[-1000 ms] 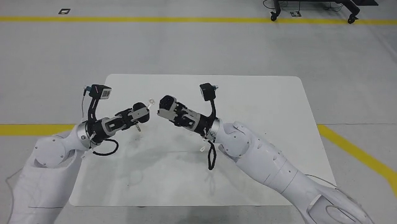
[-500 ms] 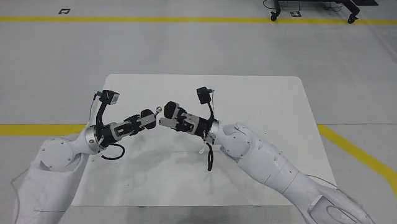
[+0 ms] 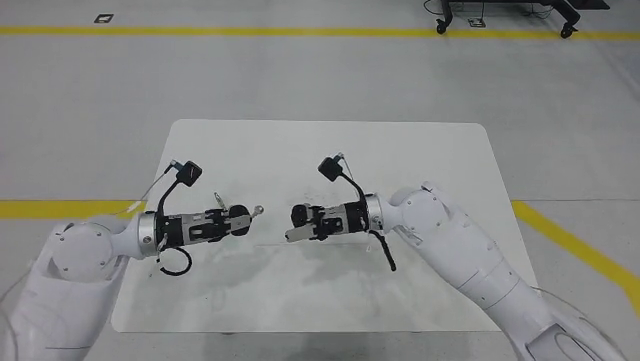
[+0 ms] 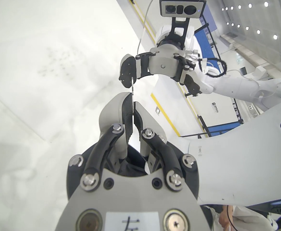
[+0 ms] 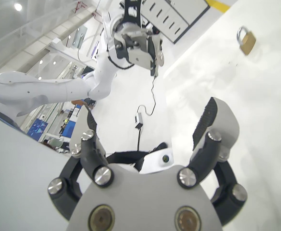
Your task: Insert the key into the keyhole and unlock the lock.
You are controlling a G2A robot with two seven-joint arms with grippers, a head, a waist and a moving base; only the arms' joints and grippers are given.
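Left wrist view — left jaws pinch the key [image 4: 132,88] edge-on, long axis aimed at the spread right jaws.

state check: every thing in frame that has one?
lock: lying on table, shackle looks closed
key: in the air, away from lock
left gripper: shut on key
right gripper: open, empty

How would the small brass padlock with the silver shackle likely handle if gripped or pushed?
The brass padlock looks solid metal, so probably rigid and heavy for its size. Its smooth faces might slip in a grip. It seems to lie flat on the white table, so a push would likely slide it, not roll it.
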